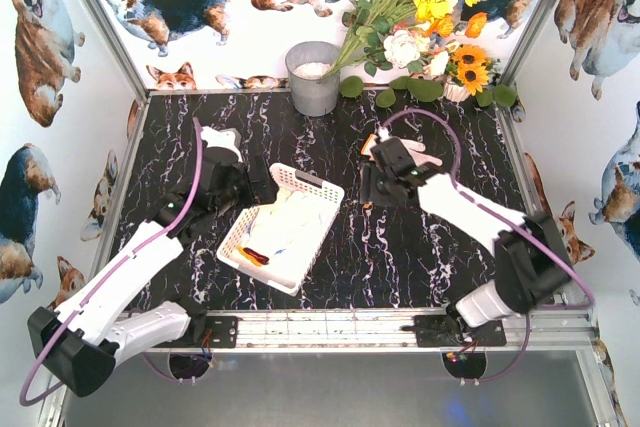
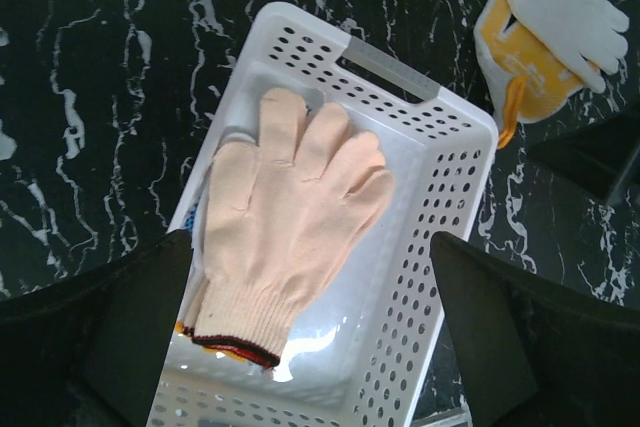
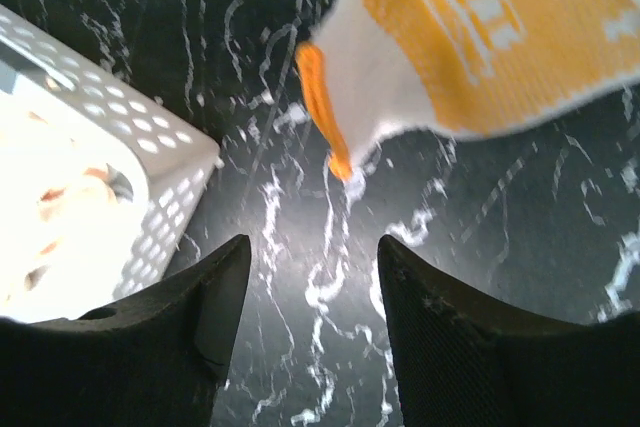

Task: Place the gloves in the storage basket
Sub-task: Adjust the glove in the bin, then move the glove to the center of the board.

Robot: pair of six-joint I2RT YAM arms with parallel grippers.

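The white storage basket [image 1: 318, 190] sits mid-table and holds a cream glove with a red cuff [image 2: 290, 217], lying flat over another glove; in the top view the gloves show as a pale heap [image 1: 288, 222]. My left gripper [image 2: 310, 347] is open and empty above the basket's [image 2: 400, 67] far left corner, by the glove's fingertips; it also shows in the top view [image 1: 255, 187]. A white glove with a yellow palm and orange cuff [image 3: 470, 37] lies on the table right of the basket [image 3: 150, 147] and also shows in the left wrist view [image 2: 545, 27]. My right gripper [image 3: 315, 317] is closing, still empty, just short of that glove's cuff, and shows in the top view [image 1: 370, 187].
A grey metal bucket [image 1: 313, 77] stands at the back centre. Artificial flowers [image 1: 420, 17] fill the back right corner. White walls with dog prints close the sides. An aluminium rail [image 1: 330, 327] runs along the front edge.
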